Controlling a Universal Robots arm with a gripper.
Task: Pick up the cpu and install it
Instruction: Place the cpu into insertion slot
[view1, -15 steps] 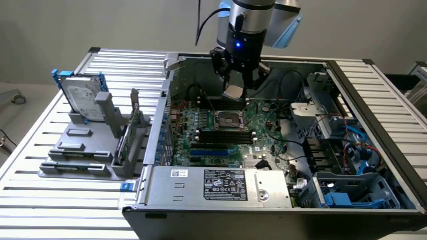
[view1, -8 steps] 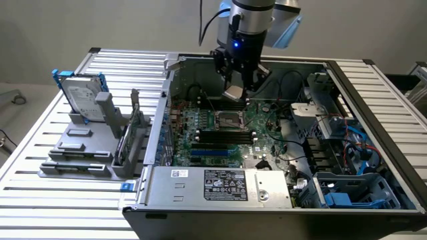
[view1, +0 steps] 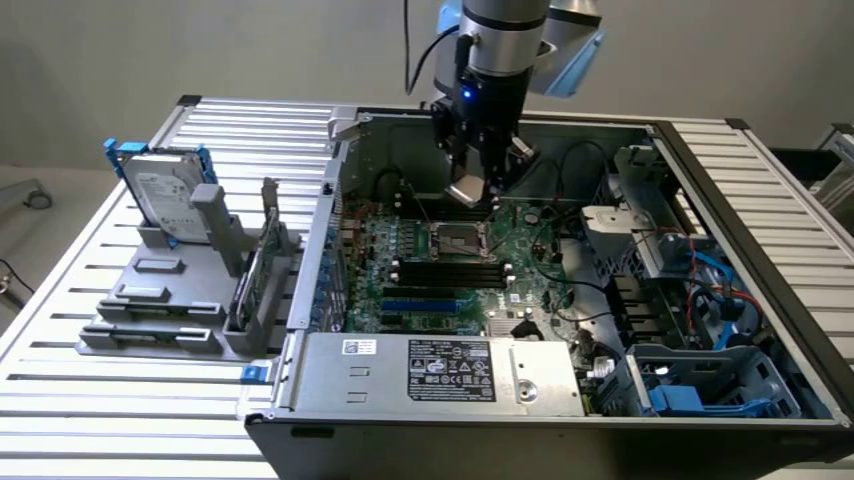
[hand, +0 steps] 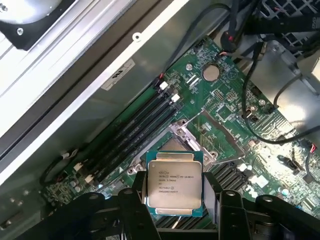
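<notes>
Jaws: we see them spread wide, clamped on one cpu (hand: 174, 182) by its edges.
Gripper (view1: 477, 190): one, hovering over one motherboard (view1: 534, 262).
Socket (view1: 453, 240): we count one.

A slatted metal table (view1: 94, 395) carries an open computer case (view1: 400, 450). Inside lies a green motherboard (view1: 527, 265) with black memory slots (view1: 451, 272) and, in the wrist view, a round coin cell (hand: 210, 73). A silver power supply (view1: 427, 370) sits along the near wall, with a blue drive caddy (view1: 677, 400) toward the exterior view's right. Beside the case, on the exterior view's left, a grey rack (view1: 154, 300) holds an upright hard drive (view1: 167, 195) — blue brackets on its edges.
</notes>
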